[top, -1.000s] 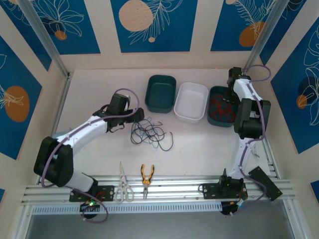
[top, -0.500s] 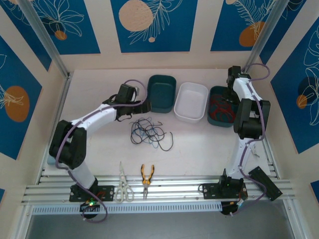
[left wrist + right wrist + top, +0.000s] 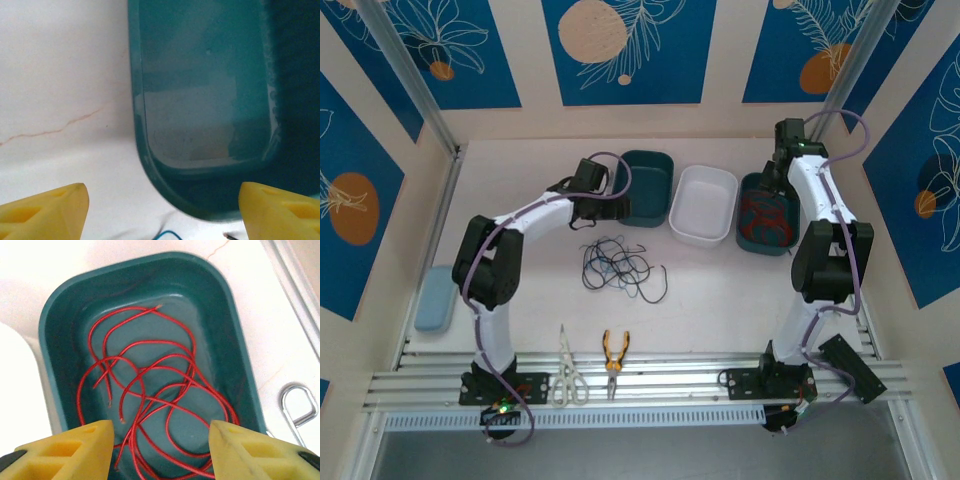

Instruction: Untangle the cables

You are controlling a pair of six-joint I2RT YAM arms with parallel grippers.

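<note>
- Left gripper [image 3: 161, 202]: fingers spread wide with nothing between them. A second ago it sat just left of the wire pile. Now it has swung far and right and points at the near-left corner of the empty dark teal bin [image 3: 200, 125].
- Just a sliver of blue wire [image 3: 167, 233] peeks in at the near edge of the left wrist view, so the pile is behind the claw now.
- The black and blue cables [image 3: 618, 268] are in the same loose tangle mid-table, and they look untouched by the move.
- Right gripper [image 3: 161, 432]: also open and empty. It hangs over the right teal bin [image 3: 52, 340] and has crept a bit farther back than before.
- The red cables [image 3: 150, 385] lie in loops on that bin's floor, so I'd say red is already sorted out.
- My take: the left arm came away with nothing, so black and blue still need separating and it'll have to go back to the pile.
</note>
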